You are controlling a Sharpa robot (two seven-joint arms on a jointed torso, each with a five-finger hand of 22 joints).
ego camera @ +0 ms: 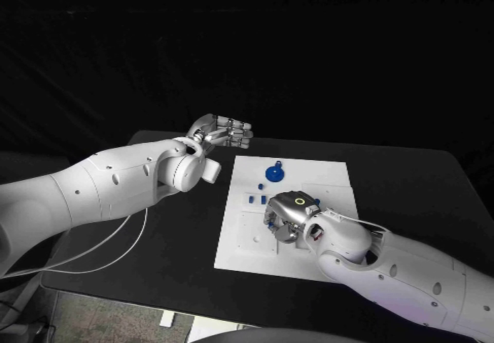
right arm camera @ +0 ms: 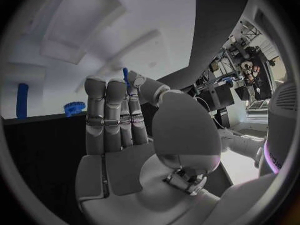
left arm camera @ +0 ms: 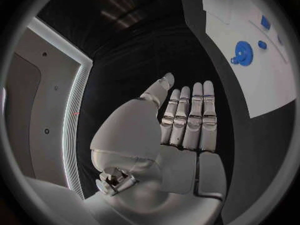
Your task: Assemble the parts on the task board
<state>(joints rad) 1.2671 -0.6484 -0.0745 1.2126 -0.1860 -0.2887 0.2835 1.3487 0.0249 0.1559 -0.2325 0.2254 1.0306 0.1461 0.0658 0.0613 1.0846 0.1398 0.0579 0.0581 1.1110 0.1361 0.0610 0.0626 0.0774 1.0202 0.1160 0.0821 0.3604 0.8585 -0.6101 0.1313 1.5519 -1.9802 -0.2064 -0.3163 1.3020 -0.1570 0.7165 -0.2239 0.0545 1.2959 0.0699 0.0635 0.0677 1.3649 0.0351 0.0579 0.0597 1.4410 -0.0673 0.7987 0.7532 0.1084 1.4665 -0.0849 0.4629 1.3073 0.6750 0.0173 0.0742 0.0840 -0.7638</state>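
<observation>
Lying at the centre of the head view, one white task board [ego camera: 319, 182] sits on the black table [ego camera: 412, 179] as a flat rectangular plate, its long side running from upper right to lower left. Blue parts counted on it in the head view: one round, gear-like piece [ego camera: 274, 173] near the board's upper edge, and three small short pieces [ego camera: 260, 194] just below it, near the middle of the plate, and one more partly hidden by the right hand. Pale raised outlines and recesses show on the board's lower left area; their detail is too fine to read.

Two hands are present. The left hand [ego camera: 220, 133] is held off the board, in the upper middle of the head view, beyond the board's upper left corner and clear of it. In the left wrist view the left hand [left arm camera: 184, 122] has its fingers straight and pressed side by side, thumb alongside, holding nothing.

The right hand [ego camera: 291, 214] is over the lower middle of the board, palm down. In the right wrist view the right hand [right arm camera: 122, 115] pinches a thin blue pin [right arm camera: 125, 76] between thumb and a fingertip, the other fingers lined up close together. That view also shows a blue toothed wheel [right arm camera: 75, 108] and a blue rod [right arm camera: 22, 100] on the white surface behind the fingers.

One white cable [ego camera: 113, 250] loops on the table at lower left.
</observation>
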